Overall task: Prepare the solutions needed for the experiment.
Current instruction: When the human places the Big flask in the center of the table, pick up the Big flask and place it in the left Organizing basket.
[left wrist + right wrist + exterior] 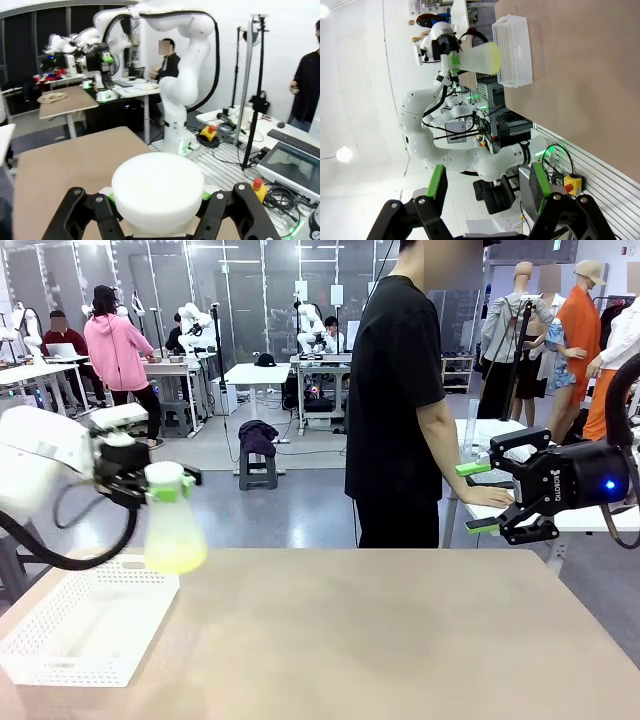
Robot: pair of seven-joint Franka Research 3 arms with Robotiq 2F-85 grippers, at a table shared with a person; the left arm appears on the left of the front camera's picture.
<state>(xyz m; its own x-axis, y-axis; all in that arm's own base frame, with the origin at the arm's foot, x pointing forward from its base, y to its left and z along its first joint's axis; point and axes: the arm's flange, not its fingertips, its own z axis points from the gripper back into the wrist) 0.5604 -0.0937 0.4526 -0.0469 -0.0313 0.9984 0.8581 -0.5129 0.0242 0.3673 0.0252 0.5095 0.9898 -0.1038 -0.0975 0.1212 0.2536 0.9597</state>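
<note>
A wide tan counter fills the foreground of the front view, seen from the robot's side. At its near left corner lies a white perforated tray. Above the tray's far edge, clear of the counter, the left pincer is closed around the narrow neck of a frosted, translucent conical flask, which hangs upright in the air. A shallow layer of pale yellow liquid, the solutions, shows at the flask's wide bottom. In the left wrist view the flask appears as a rounded white body clamped between the two black fingers, with green pads just visible at its sides.

The right pincer is raised above the counter's far right edge, pointing toward the left, its green-padded jaws standing apart with nothing between them. In the right wrist view the fingers are also spread wide and hold nothing, and the flask and tray show far off.

A person in a black shirt stands beyond the far edge, one hand resting on a neighbouring table.
</note>
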